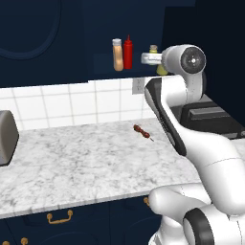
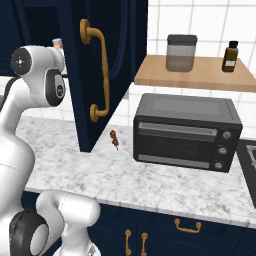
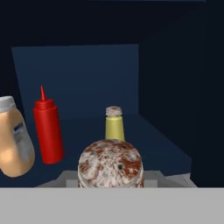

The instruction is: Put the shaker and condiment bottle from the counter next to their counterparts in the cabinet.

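Observation:
In the hand view, the shaker's brown-speckled white cap (image 3: pixel 110 162) sits low in the middle, and my gripper (image 3: pixel 110 176) is shut on the shaker. I hold it inside the navy cabinet (image 3: pixel 87 74), at the front of the shelf nook. Straight ahead stands the bright yellow shaker (image 3: pixel 114 126). To its left are the slim red squeeze bottle (image 3: pixel 48 133) and the orange-tan condiment bottle (image 3: pixel 14 142), side by side. The left base view shows the condiment bottle (image 1: pixel 117 55) and the red bottle (image 1: pixel 128 52) on the cabinet shelf, with my hand (image 1: pixel 149 58) just to their right.
The marbled counter (image 1: pixel 72 153) carries a small red-brown skewer (image 1: pixel 142 130), a toaster (image 1: pixel 6 136) at the left and a black toaster oven (image 2: pixel 185 132) at the right. The open cabinet door with its brass handle (image 2: pixel 100 75) hangs beside my arm. A wooden shelf (image 2: pixel 195 72) holds a jar.

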Robot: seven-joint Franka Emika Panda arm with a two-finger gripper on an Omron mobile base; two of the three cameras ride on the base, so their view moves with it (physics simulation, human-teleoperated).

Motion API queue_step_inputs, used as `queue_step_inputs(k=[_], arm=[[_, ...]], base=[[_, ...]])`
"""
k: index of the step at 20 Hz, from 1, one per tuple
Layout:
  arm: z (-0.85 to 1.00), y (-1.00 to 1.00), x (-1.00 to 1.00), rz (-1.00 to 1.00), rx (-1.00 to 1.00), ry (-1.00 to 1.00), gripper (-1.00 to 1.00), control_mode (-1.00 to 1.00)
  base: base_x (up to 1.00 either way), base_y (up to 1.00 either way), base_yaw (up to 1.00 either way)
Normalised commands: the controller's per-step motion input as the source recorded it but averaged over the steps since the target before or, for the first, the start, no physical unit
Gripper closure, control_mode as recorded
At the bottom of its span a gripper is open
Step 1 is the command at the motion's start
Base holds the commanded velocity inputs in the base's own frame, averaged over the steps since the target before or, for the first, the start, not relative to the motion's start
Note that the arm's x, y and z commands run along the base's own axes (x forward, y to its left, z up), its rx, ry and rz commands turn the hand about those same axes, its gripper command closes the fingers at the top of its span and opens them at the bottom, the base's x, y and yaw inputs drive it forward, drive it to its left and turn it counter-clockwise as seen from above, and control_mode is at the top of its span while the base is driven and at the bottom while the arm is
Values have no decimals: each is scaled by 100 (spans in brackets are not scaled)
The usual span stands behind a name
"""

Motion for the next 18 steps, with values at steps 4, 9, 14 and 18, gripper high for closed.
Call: queue_step_inputs(k=[4,9,14,18], arm=[[0,0,16,0,0,0,100,-100],[0,0,31,0,0,0,100,-100],[0,0,29,0,0,1,100,-100],[-7,0,28,0,0,1,100,-100]], base=[[0,0,0],[0,0,0],[0,0,0],[0,0,0]])
